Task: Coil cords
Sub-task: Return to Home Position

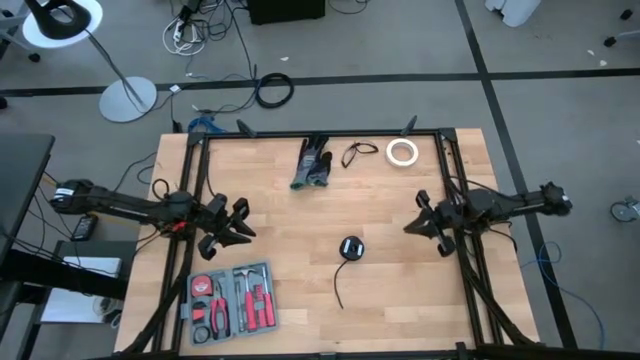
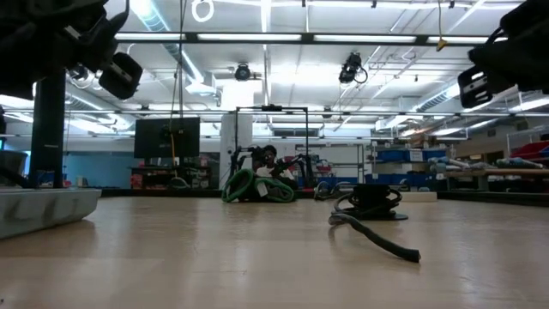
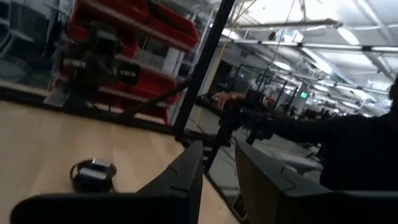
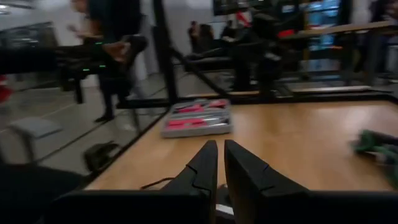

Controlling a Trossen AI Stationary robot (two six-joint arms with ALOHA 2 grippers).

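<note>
Tool case (image 2: 43, 206) cropped; gloves (image 4: 376, 146) blurred

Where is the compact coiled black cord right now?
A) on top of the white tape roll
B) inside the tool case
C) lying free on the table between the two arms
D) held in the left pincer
C: the high view shows the coiled cord lying on the wooden table, apart from the left pincer and the right pincer.

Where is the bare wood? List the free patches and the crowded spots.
Free: the centre, between the gloves and the coiled cord; the back left corner beside the gloves; the front right, between the cord's tail and the right gripper. Crowded: the back edge, with gloves, eyeglasses and tape roll; the tool case near the left gripper.
</note>
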